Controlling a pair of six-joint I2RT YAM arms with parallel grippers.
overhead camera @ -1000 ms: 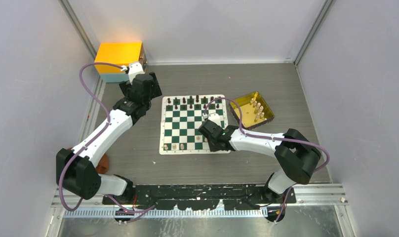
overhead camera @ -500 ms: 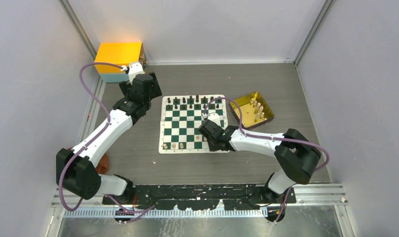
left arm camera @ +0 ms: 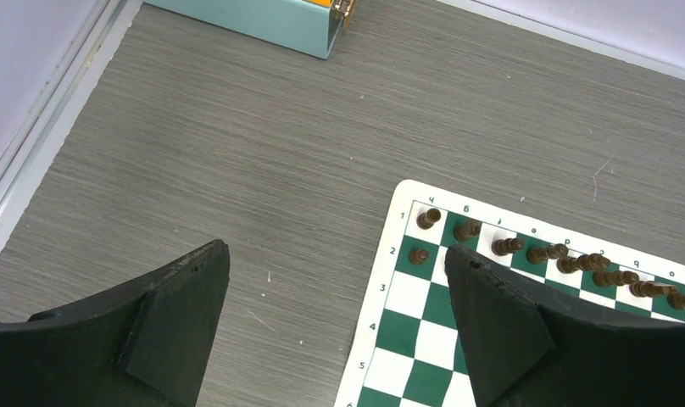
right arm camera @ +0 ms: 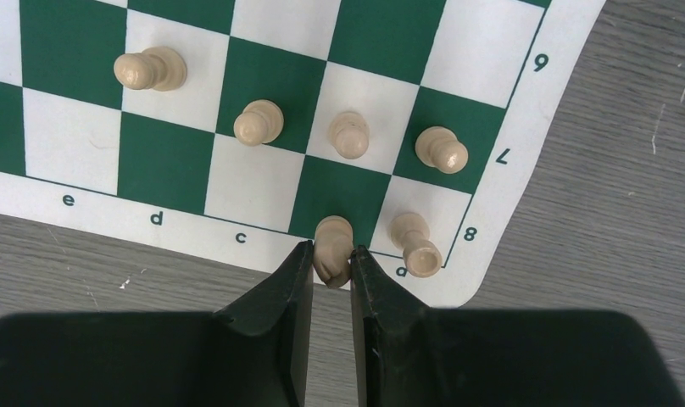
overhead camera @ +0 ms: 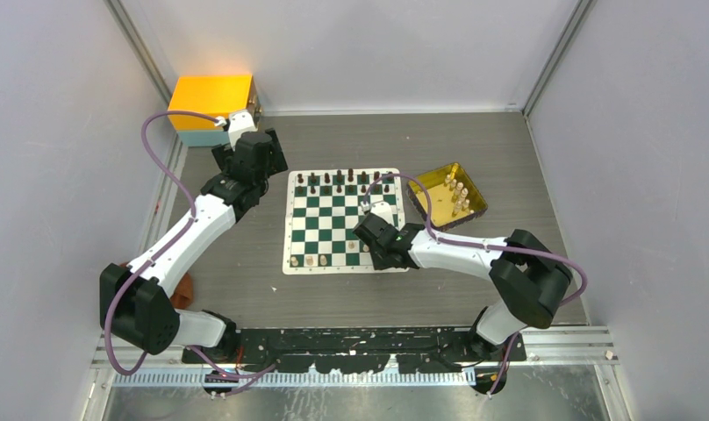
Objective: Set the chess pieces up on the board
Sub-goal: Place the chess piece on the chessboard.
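The green and white board (overhead camera: 333,224) lies mid-table. Dark chess pieces (overhead camera: 338,180) line its far rows, and a few cream ones (overhead camera: 309,260) stand on the near rows. My right gripper (overhead camera: 372,249) hangs over the board's near right corner. In the right wrist view it (right arm camera: 331,249) is shut on a cream piece (right arm camera: 333,239) above the green square beside the corner piece (right arm camera: 415,243). Four more cream pieces (right arm camera: 349,134) stand a row further in. My left gripper (left arm camera: 335,252) is open over bare table beside the board's (left arm camera: 411,292) far left corner, near dark pieces (left arm camera: 428,218).
A gold tray (overhead camera: 419,183) holding several cream pieces (overhead camera: 459,198) sits right of the board. An orange and teal box (overhead camera: 212,107) stands at the far left corner, its teal side (left arm camera: 263,17) showing in the left wrist view. Walls close in on three sides.
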